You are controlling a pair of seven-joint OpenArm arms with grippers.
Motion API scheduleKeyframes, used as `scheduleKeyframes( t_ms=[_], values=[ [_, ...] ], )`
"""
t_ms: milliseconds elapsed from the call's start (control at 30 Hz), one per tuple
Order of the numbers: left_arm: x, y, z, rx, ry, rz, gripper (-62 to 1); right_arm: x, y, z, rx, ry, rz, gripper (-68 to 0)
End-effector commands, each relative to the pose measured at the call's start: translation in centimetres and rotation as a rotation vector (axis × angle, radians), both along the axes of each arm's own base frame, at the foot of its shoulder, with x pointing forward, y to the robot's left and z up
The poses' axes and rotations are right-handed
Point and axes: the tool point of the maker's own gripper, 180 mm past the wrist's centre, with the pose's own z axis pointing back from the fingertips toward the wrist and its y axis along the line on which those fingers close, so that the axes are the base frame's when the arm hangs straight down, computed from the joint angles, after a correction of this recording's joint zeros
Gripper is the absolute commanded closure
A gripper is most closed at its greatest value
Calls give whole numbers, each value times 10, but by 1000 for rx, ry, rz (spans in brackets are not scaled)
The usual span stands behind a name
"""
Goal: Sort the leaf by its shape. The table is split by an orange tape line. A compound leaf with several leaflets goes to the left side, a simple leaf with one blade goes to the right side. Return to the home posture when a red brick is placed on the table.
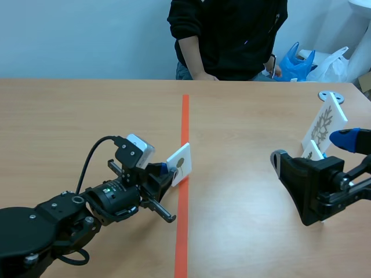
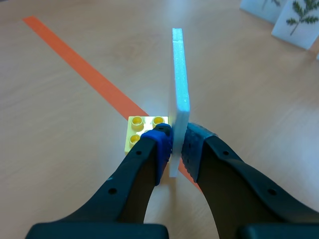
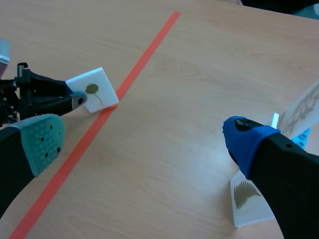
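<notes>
Your left gripper (image 2: 177, 143) pinches a thin white foam card (image 1: 179, 164) with one small round leaf drawn on it. A yellow bumpy brick (image 2: 142, 130) sits at its foot, by the orange tape line (image 1: 184, 116), near the scene's middle. Your right gripper (image 3: 144, 142) is wide open.

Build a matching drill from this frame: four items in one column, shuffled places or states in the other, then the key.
Items
1. left gripper
2. right gripper
3. yellow brick
4. branching-leaf card

Places or states
A. stands well to the right of the tape line, near the right gripper
B. open, holding nothing
C. shut on the single-leaf card
D. at the foot of the gripped card

Pairs: 1-C, 2-B, 3-D, 4-A
</notes>
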Motion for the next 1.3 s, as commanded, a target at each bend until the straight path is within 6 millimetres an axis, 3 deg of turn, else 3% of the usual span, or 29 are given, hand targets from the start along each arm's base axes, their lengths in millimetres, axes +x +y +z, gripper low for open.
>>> scheduleKeyframes(
  t_ms=[0,200,500,633,933,1267],
  values=[
    [6,7,21,-29,-50,13,-68,5,-2,10,10,-38,-7,-679],
    [15,58,44,-46,-36,133,-68,5,-2,11,13,-45,-7,-679],
    [42,177,66,5,-57,442,-68,5,-2,11,13,-44,-7,-679],
    [45,213,69,29,-51,533,-68,5,-2,11,13,-44,-7,-679],
    [36,261,47,-5,3,689,-67,5,-2,11,13,-44,-7,-679],
    [27,277,30,16,30,730,-68,5,-2,11,12,-44,-7,-679]
  ],
)
